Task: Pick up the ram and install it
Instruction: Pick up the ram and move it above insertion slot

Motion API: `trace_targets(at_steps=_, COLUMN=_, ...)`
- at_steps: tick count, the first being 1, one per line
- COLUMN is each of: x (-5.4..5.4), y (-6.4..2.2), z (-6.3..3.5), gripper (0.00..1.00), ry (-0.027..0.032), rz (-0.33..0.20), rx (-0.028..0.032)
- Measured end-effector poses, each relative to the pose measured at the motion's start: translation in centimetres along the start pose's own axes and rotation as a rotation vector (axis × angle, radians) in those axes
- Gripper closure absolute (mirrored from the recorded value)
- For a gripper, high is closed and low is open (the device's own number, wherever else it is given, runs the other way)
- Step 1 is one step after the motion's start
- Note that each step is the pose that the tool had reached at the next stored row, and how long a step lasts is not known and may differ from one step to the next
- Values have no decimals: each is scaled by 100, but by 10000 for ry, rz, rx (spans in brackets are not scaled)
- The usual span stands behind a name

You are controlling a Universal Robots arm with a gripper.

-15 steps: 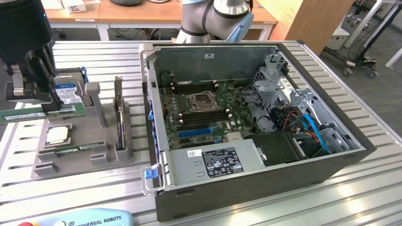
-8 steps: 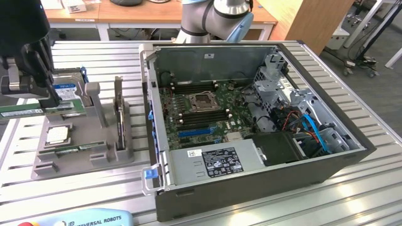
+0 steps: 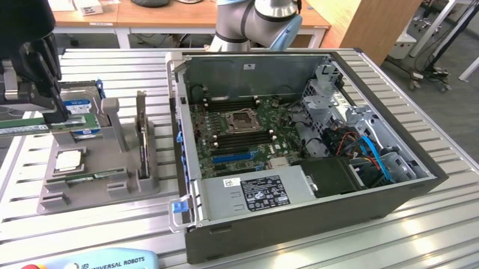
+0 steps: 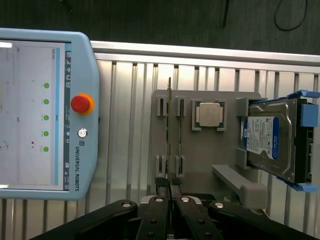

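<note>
My gripper hangs above the grey parts holder at the exterior view's left, well away from the open computer case. It is shut on the ram, a thin green stick that juts out level from the fingers. In the wrist view the ram shows edge-on as a narrow line running out from my gripper, over the holder's slots. A second green stick lies in a slot of the holder. The motherboard lies exposed inside the case, with dark memory slots beside the processor socket.
On the holder sit a square silver processor chip and a hard drive with a blue label. A teach pendant lies on the ribbed metal table. The arm's base stands behind the case.
</note>
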State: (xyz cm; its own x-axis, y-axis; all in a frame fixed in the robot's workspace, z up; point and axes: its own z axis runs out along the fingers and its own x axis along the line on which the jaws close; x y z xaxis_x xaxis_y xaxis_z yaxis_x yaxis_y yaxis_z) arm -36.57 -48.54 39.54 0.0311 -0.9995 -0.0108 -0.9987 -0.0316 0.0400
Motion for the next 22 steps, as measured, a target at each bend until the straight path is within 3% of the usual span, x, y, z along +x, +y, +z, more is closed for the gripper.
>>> trace_targets(at_steps=14, x=-3, y=9, z=-231, gripper=89, ry=0, rz=0, rx=0)
trace_targets(at_steps=22, x=-3, y=9, z=-238, gripper=89, ry=0, rz=0, rx=-1)
